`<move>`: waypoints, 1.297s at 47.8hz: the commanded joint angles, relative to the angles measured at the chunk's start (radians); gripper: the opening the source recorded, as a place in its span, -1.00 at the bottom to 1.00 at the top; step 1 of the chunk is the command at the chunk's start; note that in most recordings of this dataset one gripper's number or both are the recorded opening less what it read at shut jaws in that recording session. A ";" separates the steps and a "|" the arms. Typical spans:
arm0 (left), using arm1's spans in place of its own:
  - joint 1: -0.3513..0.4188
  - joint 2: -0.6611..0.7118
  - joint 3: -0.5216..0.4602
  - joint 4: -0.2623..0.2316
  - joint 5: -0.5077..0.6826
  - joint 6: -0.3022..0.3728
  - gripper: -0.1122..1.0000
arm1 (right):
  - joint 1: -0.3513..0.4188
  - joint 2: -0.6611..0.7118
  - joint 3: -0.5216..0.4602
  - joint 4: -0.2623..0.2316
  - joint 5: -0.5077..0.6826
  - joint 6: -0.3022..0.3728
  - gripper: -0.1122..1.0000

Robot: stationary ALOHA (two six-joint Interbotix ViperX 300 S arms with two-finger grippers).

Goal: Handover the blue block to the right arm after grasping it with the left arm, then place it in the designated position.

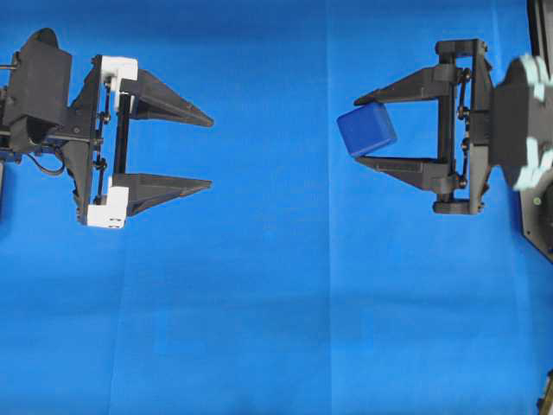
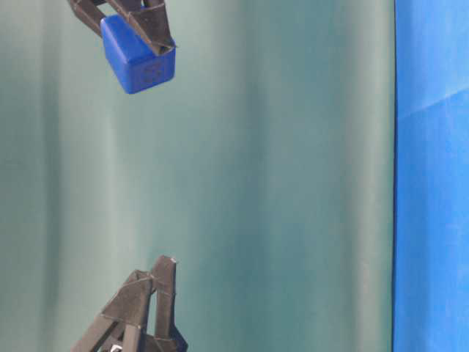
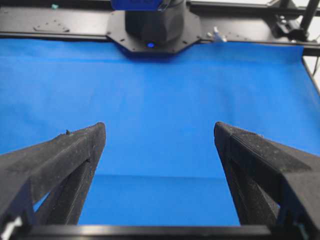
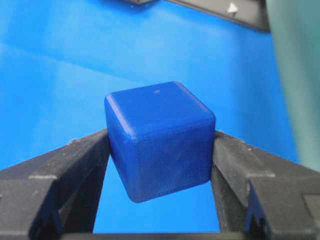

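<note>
The blue block (image 1: 366, 130) hangs above the blue cloth, pinched between the two black fingers of my right gripper (image 1: 360, 130), which is shut on it. In the right wrist view the blue block (image 4: 160, 140) sits tilted between the right gripper's fingertips (image 4: 216, 145). The table-level view shows the blue block (image 2: 138, 55) high up at the top left. My left gripper (image 1: 211, 152), the one with white brackets, stands well apart on the left. It is wide open with only cloth between its fingers (image 3: 80, 150). No designated position shows as a mark in any view.
The blue cloth (image 1: 276, 311) covers the table. The right arm's black base (image 3: 150, 25) and a black frame rail (image 3: 60, 25) lie at the cloth's far edge in the left wrist view. A grey-green backdrop (image 2: 278, 183) fills the table-level view.
</note>
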 commanded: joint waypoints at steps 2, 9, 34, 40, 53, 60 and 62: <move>0.002 -0.011 -0.018 0.000 -0.005 0.002 0.88 | 0.003 -0.009 -0.011 0.003 0.002 0.084 -0.01; 0.002 -0.011 -0.020 0.002 -0.005 0.002 0.88 | 0.005 -0.011 -0.011 0.002 0.008 0.132 0.00; 0.002 -0.011 -0.020 0.002 -0.005 0.002 0.88 | 0.005 -0.009 -0.011 0.003 0.015 0.137 -0.01; 0.002 -0.011 -0.020 0.002 -0.005 0.002 0.88 | 0.003 -0.009 -0.011 0.002 0.015 0.138 -0.01; 0.000 -0.011 -0.020 0.000 -0.005 0.002 0.88 | 0.003 -0.009 -0.011 0.003 0.017 0.138 0.00; 0.002 -0.011 -0.020 0.002 -0.005 0.002 0.88 | 0.005 -0.011 -0.011 0.003 0.017 0.138 0.00; 0.002 -0.011 -0.020 0.000 -0.005 0.002 0.88 | 0.003 -0.009 -0.011 0.003 0.017 0.138 0.00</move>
